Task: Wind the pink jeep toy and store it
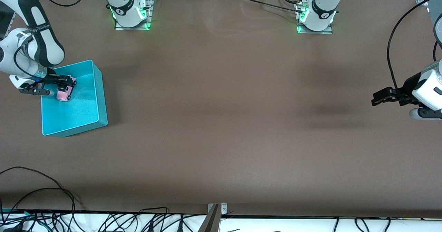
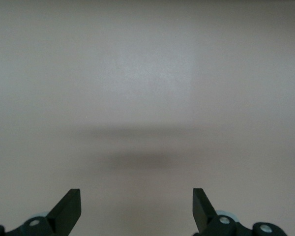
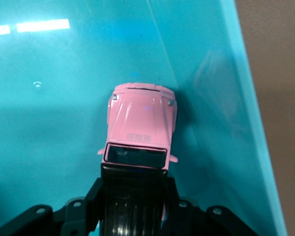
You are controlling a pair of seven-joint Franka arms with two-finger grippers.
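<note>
Pink jeep toy [image 1: 64, 93], clamped in the right gripper [image 1: 65, 83], hangs inside the turquoise box [image 1: 100, 87] at nine o'clock on the table, apparently awaiting release, while the left gripper [image 1: 380, 97] waits, fingers apart, at three o'clock.

No readable text, labels, numbers or signs anywhere.

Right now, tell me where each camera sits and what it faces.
Front view: high across the table, facing both arms; right gripper holds the pink jeep toy over the turquoise box; left gripper waits, open.
Left wrist view: bare table, own fingertips.
Right wrist view: jeep clamped, box.
Shared: front and right wrist show jeep, box.
</note>
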